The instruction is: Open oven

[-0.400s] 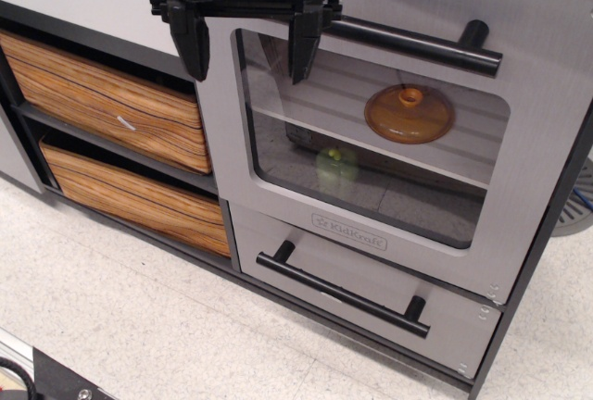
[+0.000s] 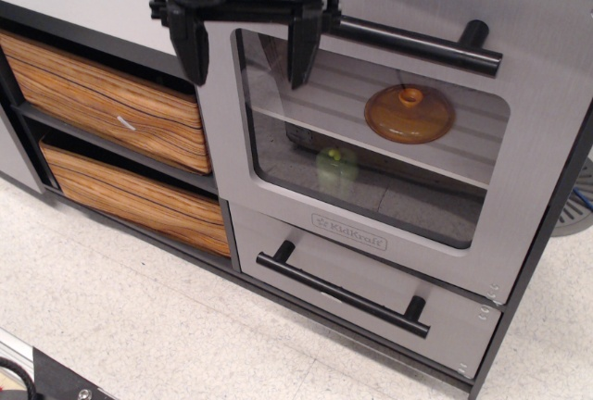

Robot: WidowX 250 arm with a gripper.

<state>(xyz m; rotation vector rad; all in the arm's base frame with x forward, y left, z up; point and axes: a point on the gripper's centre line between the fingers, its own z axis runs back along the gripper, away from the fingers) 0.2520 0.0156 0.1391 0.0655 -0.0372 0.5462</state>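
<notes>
**Tool edges down at the oven's top left corner**

Barely anything has changed since the earlier frame: the tool (image 2: 246, 48) has crept slightly downward, and everything else sits as it did.

Observation view: the oven (image 2: 389, 224) is shut, its grey door flush with the cabinet front. Its handle (image 2: 412, 45), a long black bar, runs across the top of the door, which suggests the door hinges at the bottom and swings down when the bar is pulled outward. The tool hangs fingers-down with its jaws spread wide and gripping nothing. It sits at the bar's left end, with one finger (image 2: 192, 46) over the gap left of the door and the other (image 2: 304, 46) over the window's upper left corner. That placement looks like a line-up to close around the bar, though whether the fingers already bracket it cannot be told from this angle.

Behind the window, a white rack carries an amber lid (image 2: 409, 114), and a pale green object (image 2: 335, 170) rests below. Under the oven is a smaller drawer (image 2: 352, 293) with its own black bar; wood-grain drawers (image 2: 111, 108) stand to the left.
</notes>
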